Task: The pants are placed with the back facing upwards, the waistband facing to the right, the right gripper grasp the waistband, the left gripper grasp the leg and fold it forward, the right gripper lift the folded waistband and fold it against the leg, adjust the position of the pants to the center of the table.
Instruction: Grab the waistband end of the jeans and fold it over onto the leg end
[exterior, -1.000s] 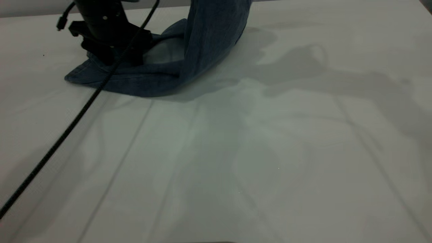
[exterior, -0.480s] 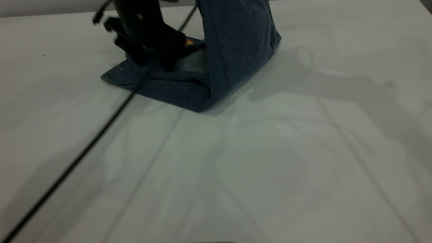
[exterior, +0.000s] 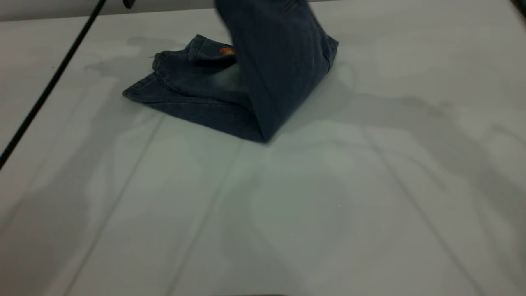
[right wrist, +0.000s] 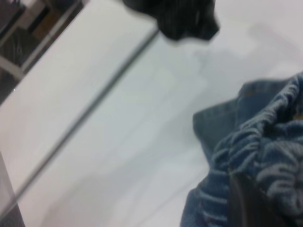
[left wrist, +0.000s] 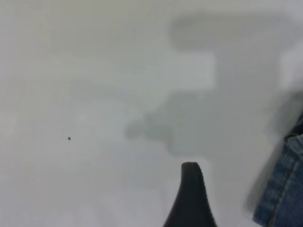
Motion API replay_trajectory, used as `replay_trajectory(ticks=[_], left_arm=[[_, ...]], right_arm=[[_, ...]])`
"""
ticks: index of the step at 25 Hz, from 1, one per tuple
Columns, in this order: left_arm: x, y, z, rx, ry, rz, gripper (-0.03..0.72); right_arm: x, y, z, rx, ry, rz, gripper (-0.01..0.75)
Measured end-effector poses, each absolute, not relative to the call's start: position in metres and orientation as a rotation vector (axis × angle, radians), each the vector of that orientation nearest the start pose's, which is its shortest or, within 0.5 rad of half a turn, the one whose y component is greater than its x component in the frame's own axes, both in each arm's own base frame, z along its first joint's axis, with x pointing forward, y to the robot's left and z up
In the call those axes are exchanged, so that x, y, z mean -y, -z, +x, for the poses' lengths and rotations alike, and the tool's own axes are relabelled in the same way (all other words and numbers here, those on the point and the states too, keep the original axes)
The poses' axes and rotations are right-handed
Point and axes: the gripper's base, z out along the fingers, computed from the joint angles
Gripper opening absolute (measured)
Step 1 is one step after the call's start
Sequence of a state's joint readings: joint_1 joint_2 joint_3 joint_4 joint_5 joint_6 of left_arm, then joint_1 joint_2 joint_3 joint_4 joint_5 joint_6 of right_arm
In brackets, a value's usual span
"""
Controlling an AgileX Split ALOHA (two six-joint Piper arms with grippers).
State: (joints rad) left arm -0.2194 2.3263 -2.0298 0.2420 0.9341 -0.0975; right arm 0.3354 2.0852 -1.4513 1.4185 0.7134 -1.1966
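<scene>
Against the gathered elastic waistband point(right wrist: 265, 146) of the pants point(exterior: 230, 90), one dark finger point(right wrist: 251, 203) of the right gripper is seen in the right wrist view, pressed into the bunched denim; the second finger is hidden, but the jaws are clamped on the waistband. The waistband end is raised off the table point(exterior: 328, 205) and runs out of the exterior view at the top, forming a steep sheet of denim above the rest of the pants.

Below that raised sheet, the legs lie flat on the table, doubled one over the other. A hem is turned up at the far side of the pants, and an orange patch of the print point(exterior: 226, 51) shows on the leg point(exterior: 193, 70) there.

Away from the pants, on the hem side, the left gripper point(left wrist: 191, 189) is held over bare table. Only one black fingertip is visible in its own wrist view, with nothing against it, and a denim edge lies off to one side; its opening cannot be told. A thick black cable point(exterior: 49, 86) crosses the table diagonally, well apart from the pants.
</scene>
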Motion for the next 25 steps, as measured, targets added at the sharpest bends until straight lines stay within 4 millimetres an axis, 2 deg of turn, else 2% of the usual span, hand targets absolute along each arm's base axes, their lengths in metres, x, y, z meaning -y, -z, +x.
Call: replay_trajectory(ticks=[4,8,10,13,19,21,25], left_arm=[[0.095,-0.207,0.504,-2.638,-0.203,0.283,0.529],[0.095,-0.218,0.506,-2.62,-0.197,0.271,0.529],[0.095,-0.221,0.505,-2.615,-0.197,0.27,0.529],[0.095,-0.222,0.506,-2.612,-0.191,0.268,0.529],[0.1,-0.221,0.502,-2.645,-0.128,0.32,0.529],[0.105,-0.219,0.499,-2.661,-0.111,0.428,0.529],[0.119,-0.217,0.491,-2.657,-0.078,0.782,0.529]], right_arm=[[-0.227,-0.159,0.407,-2.197,-1.083,-0.586,0.054],[-0.246,-0.135,0.405,-2.167,-1.132,-0.542,0.061],[-0.252,-0.123,0.406,-2.172,-1.153,-0.519,0.087],[-0.256,-0.114,0.409,-2.182,-1.189,-0.481,0.202],[-0.256,-0.11,0.41,-2.236,-1.243,-0.392,0.596],[-0.25,-0.11,0.412,-2.256,-1.212,-0.412,0.661],[-0.217,-0.117,0.424,-2.328,-1.111,-0.376,0.67]])
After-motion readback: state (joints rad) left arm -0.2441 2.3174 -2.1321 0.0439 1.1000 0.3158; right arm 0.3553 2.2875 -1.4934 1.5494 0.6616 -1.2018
